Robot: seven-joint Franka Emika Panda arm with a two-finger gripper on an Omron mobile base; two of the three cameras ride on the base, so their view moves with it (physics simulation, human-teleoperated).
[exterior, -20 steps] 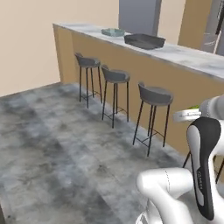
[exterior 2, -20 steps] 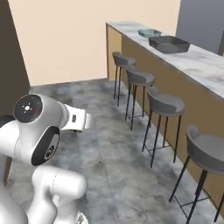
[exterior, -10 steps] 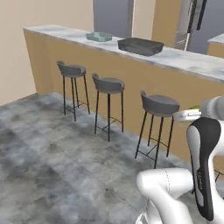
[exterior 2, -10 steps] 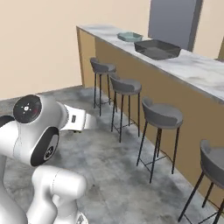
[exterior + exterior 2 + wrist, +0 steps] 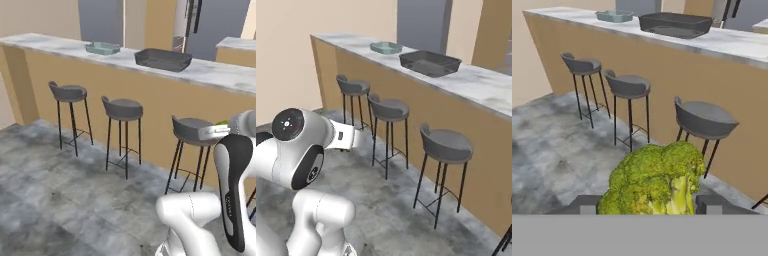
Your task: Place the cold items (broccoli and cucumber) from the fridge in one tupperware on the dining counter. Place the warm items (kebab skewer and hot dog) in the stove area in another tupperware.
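Two finger tips of the gripper (image 5: 647, 206) pinch the broccoli (image 5: 654, 181) between them, carried low in front of the stools (image 5: 704, 120). The arm is folded close above the base. Far on the counter (image 5: 220, 75) sit a dark tupperware (image 5: 163, 59) and, left of it, a pale one (image 5: 102, 47).

Both base cameras (behind the arm) probably share the dining counter (image 5: 215, 72) ahead

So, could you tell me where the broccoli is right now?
In the hand view, the broccoli sits low at centre between the gripper fingertips, carried above the floor in front of the nearest stool, short of the dining counter.
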